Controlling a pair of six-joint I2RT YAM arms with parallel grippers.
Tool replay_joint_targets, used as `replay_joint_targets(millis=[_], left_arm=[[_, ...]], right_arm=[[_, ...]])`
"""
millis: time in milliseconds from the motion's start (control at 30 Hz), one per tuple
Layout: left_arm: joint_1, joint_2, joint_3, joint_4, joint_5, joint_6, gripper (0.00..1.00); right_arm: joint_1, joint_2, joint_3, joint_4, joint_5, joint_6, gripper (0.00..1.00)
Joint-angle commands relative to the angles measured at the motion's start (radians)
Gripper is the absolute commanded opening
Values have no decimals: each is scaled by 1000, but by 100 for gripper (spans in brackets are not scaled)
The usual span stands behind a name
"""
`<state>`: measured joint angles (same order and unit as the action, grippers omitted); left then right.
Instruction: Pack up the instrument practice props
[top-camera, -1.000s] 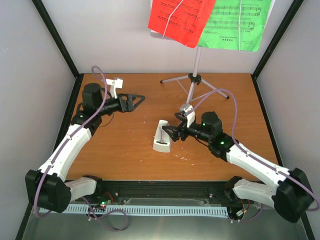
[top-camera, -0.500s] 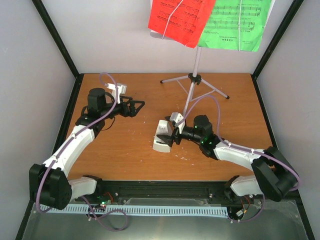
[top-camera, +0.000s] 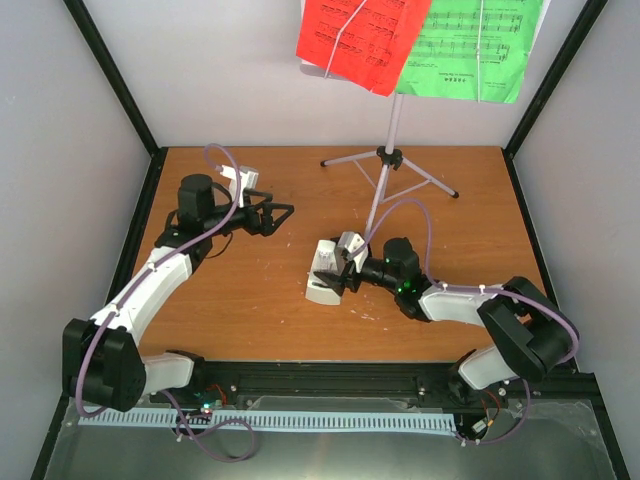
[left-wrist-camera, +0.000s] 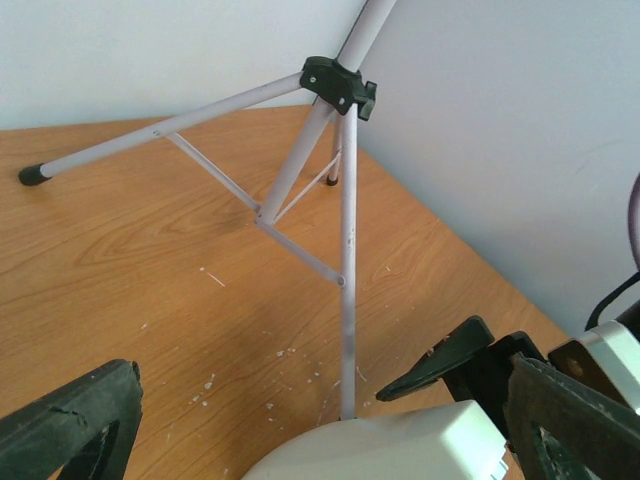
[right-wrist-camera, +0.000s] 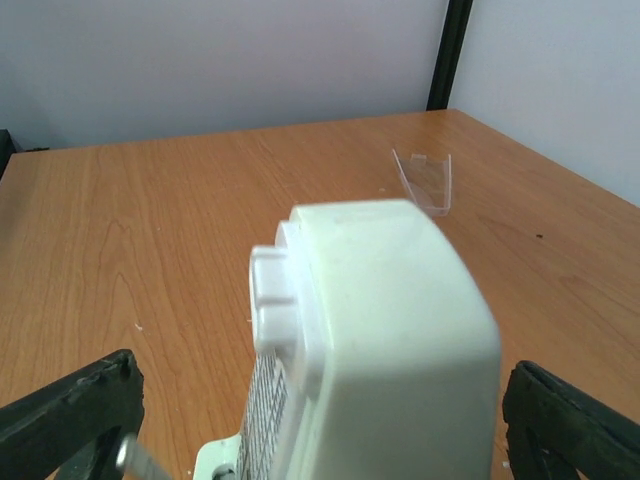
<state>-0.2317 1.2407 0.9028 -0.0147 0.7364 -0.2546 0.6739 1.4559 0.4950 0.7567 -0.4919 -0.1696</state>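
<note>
We see our right gripper (top-camera: 333, 272) with fingers spread at the white metronome (top-camera: 320, 290); our left gripper (top-camera: 278, 214) hovers left of the music stand (top-camera: 388, 158).

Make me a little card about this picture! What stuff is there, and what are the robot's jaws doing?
Music stand: standing at the back of the table
Pages: red page and green page up on the stand
Metronome: white, mid-table
Right jaws: open, one on each side of the metronome
Left jaws: open, holding nothing
</note>
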Motion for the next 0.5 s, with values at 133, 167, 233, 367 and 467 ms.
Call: replay_joint_targets(millis=[133,167,233,367,467], left_arm=[[2,-6,16,35,39,36,99],[2,-6,17,34,41,37,99],[2,-5,18,33,46,36,99],[0,-1,19,37,63,28,99],[0,-1,18,38,67,28,99]], right_arm=[[3,23,-32,92,28,0,92],[3,27,-33,96,27,3,92],[3,33,-30,99,19,5,91],[3,37,-26,101,22,6,88],[3,37,-26,101,27,2,88]])
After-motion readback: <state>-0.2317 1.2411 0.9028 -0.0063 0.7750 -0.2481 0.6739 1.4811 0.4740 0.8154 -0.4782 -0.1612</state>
